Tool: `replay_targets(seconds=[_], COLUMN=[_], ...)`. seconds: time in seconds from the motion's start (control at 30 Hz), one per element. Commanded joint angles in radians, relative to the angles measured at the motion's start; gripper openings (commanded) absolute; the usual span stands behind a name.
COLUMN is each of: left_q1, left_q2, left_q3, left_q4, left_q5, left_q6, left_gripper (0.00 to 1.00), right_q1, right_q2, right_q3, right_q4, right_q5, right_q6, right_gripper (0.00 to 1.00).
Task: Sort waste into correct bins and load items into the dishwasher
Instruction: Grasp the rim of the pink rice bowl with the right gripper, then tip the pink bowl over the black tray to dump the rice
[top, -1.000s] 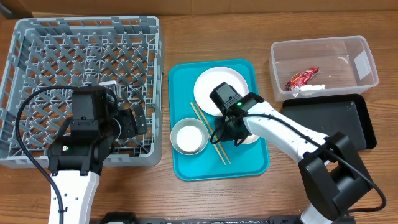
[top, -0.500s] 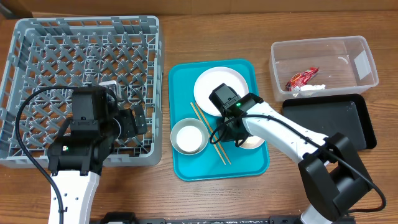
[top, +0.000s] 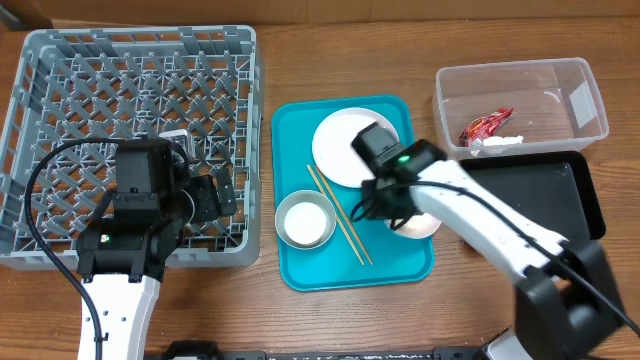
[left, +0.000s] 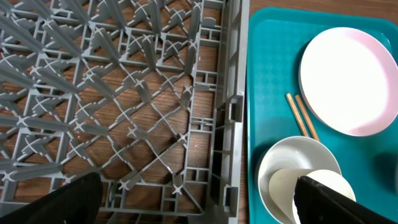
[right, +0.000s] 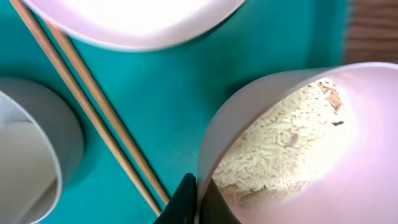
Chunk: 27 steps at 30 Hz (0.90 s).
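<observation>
Currently the right end effector (right: 195, 200) is pinching the near rim of the pinkish-white bowl (right: 367, 162), one finger inside and one outside the wall. The heap of white rice-like grains (right: 273, 149) lies in the bowl just ahead of the fingers. The two wooden chopsticks (right: 93, 118) lie flat on the teal tray (right: 186, 106) to the left of this end effector, the grey bowl (top: 304, 220) is beyond them, and the white plate (top: 340, 145) is ahead. The clear tub (top: 520, 75) and black tray (top: 540, 200) stand on the counter (top: 350, 320) close together to its right. The red wrapper (top: 485, 126) lies in the tub; its white print, and a pale label on the tub wall, are too small to read. The left end effector (top: 205, 200) is spread wide over the near corner of the grey dish rack (top: 60, 90), gripping nothing.
</observation>
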Motion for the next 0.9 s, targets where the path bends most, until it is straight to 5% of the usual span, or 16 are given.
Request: replay_targets(seconds=[0.0, 0.3, 0.6, 0.87], left_q1=[-0.007, -0.007, -0.007, -0.007], left_q2=[0.004, 0.004, 0.004, 0.004], left_q3=[0.024, 0.024, 0.024, 0.024], left_q4=[0.002, 0.003, 0.006, 0.006], left_q5=[0.011, 0.011, 0.011, 0.011], left_q6=[-0.014, -0.014, -0.014, -0.014], left_gripper=[1.00, 1.00, 1.00, 1.00], right_q1=[-0.082, -0.375, -0.764, -0.962], right_q2=[-0.098, -0.133, -0.132, -0.127], right_q3=[0.048, 0.049, 0.002, -0.096], right_q4=[-0.016, 0.002, 0.038, 0.056], right_q5=[-0.022, -0.248, -0.760, -0.956], right_q6=[-0.042, -0.192, -0.408, -0.511], right_gripper=[0.04, 0.04, 0.04, 0.04])
